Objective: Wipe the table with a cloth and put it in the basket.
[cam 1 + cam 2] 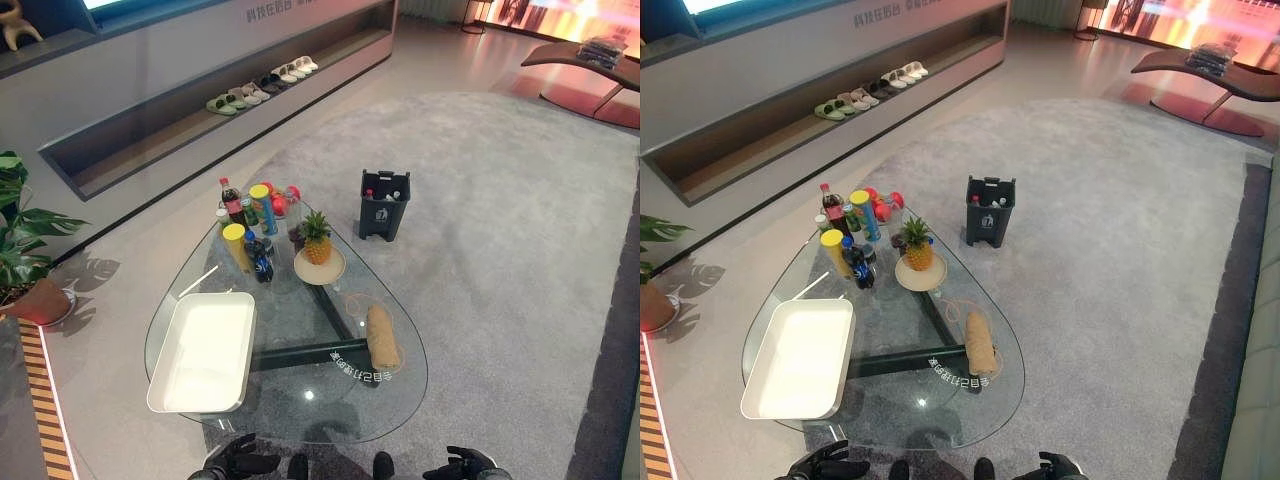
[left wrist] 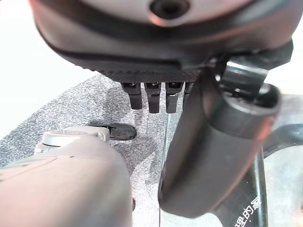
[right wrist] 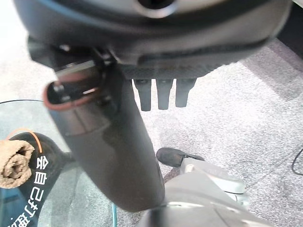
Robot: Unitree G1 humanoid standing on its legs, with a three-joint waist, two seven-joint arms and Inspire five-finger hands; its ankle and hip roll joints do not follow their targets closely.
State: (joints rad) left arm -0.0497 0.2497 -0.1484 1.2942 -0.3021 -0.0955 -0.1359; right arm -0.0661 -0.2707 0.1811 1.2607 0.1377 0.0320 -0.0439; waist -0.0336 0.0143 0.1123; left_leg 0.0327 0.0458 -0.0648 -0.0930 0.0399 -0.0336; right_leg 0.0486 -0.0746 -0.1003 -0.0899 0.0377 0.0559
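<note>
The glass tabletop (image 1: 400, 385) carries a white tray (image 1: 205, 350) toward its left edge, bottles and a pineapple at the far end, and the rolled tan cloth (image 1: 382, 336) near the right edge, untouched. The left robot hand (image 1: 238, 462) and right robot hand (image 1: 462, 464) hang off the near edge, fingers relaxed, holding nothing. The cloth lies nearer the right robot hand, so that one should probably reach for it, pinching the roll across its width. The right wrist view shows the cloth's end up close; the head views show the whole layout.

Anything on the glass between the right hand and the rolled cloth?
No. In the left eye view, only bare glass table lies between the right hand and the rolled cloth.
</note>
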